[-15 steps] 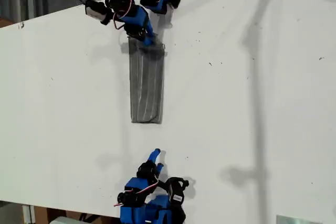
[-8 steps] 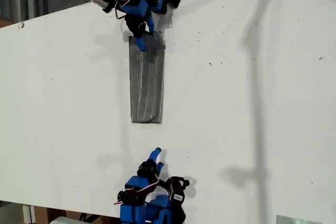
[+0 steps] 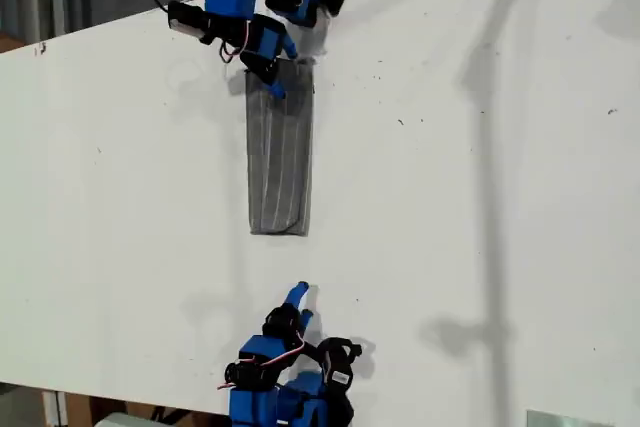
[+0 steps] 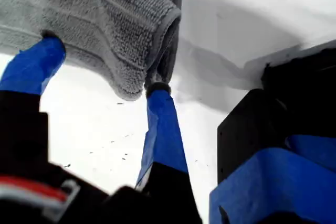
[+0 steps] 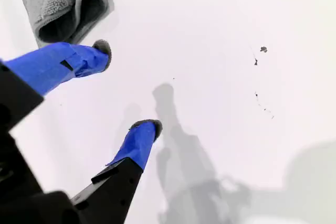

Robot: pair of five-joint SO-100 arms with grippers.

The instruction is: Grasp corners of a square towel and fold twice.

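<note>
While the towel [image 3: 279, 152] lies folded into a narrow strip on the table [image 3: 480, 207], its far end is straddled by my first gripper [image 4: 102, 66], unclenched; my second gripper [image 5: 126, 85] is spread nearby, empty.

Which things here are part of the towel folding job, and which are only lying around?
Part of the job:
- the towel, folded into a narrow strip
- my first gripper, at one end of the towel
- my second gripper, open over the table

Lying around:
- dark specks
</note>
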